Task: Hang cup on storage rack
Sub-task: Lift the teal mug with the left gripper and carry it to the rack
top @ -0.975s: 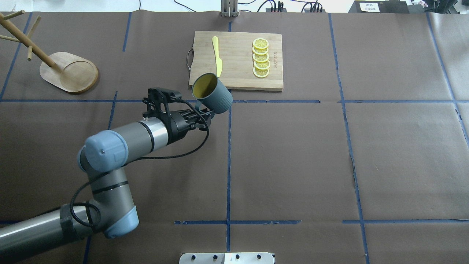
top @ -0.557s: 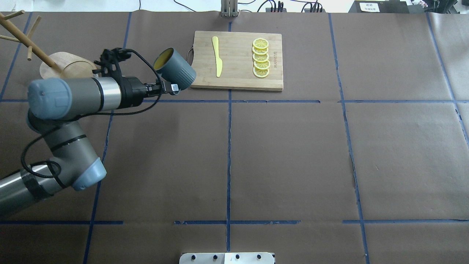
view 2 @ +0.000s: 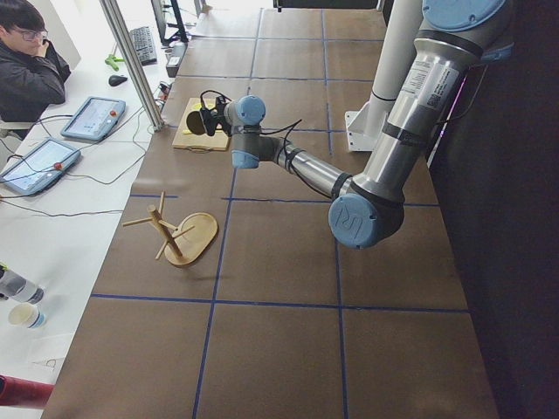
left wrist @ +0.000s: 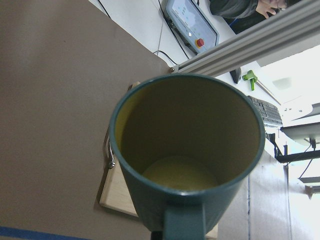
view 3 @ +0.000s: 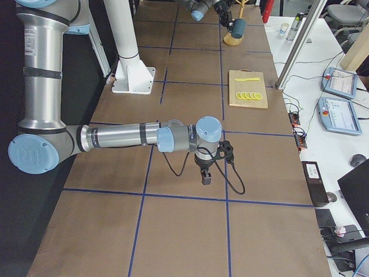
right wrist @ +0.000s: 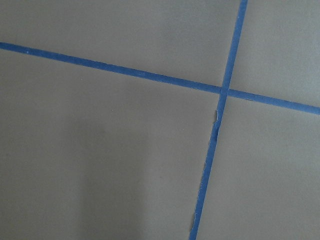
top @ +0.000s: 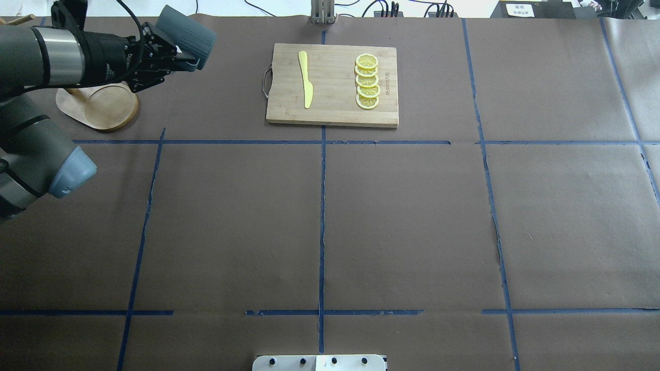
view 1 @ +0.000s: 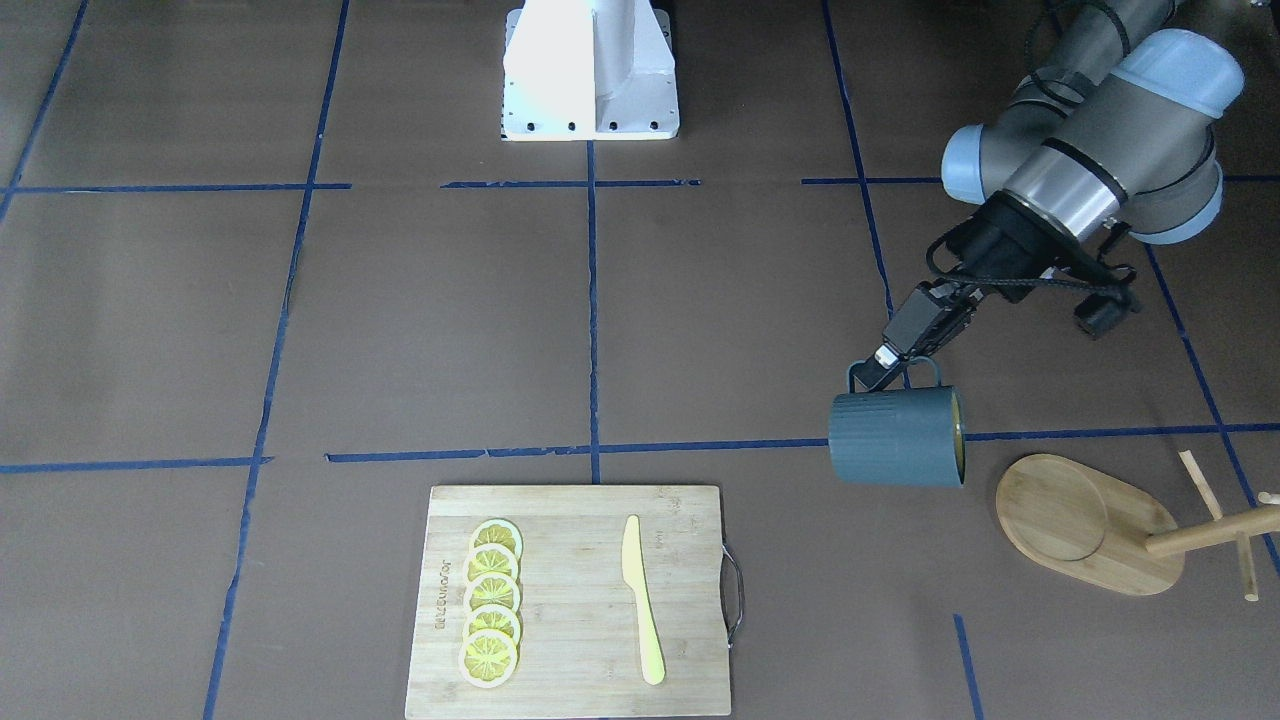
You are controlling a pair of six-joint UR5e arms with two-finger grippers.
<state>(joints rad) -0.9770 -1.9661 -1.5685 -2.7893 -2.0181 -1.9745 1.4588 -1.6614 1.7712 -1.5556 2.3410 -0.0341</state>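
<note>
In the left wrist view the cup (left wrist: pixel 187 165) is seen closest, its yellow inside open to the lens and its handle (left wrist: pixel 183 224) at the bottom edge of the frame. It is pinched by that handle in the left gripper (view 1: pixel 880 372), whose jaws are closed on it. The cup is held on its side, clear of the table (view 1: pixel 700 330).

It has been carried, in the overhead view, from just below the cutting board (view 1: pixel 570 600) near mid-frame up to the upper left corner. Its mouth, which was turned to that camera, is now turned away. In the front-facing view it is found at lower right, mouth towards the storage rack (view 1: pixel 1085 520), just beside the oval base and not touching it. The carry is therefore judged nearly done. What is left is for the handle to be threaded over one of the pegs (view 1: pixel 1200 483).

The right gripper (view 3: pixel 206 176) is shown only in the right side view, low over the table near mid-frame, so whether it is open or closed cannot be told.

No lettering is shown on the ribbed side of the cup that is turned to the cameras. Farther off, a short brand mark is burned into the cutting board beside the row of lemon slices (view 1: pixel 490 600). It is too small to be read with confidence.
</note>
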